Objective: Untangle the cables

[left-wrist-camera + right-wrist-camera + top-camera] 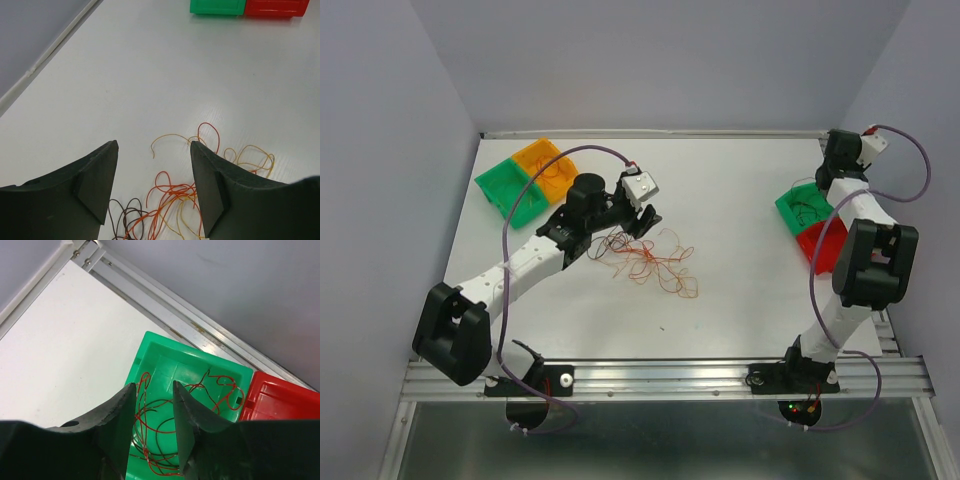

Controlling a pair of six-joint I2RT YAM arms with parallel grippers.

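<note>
Left pincer [154, 145] is hovering open over cable tangle [167, 192] on desk [150, 75]. Right pincer [153, 385] is hanging open, empty, above green bin [197, 351] holding wires [150, 415].

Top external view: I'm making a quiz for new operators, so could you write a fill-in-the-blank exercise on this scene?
1. The left gripper hovers with its jaws ____ over the loose cables on the table.
2. The right gripper hangs over a bin coloured ____.
3. The second bin right beside it is coloured ____.
Missing words: open; green; red.
</note>
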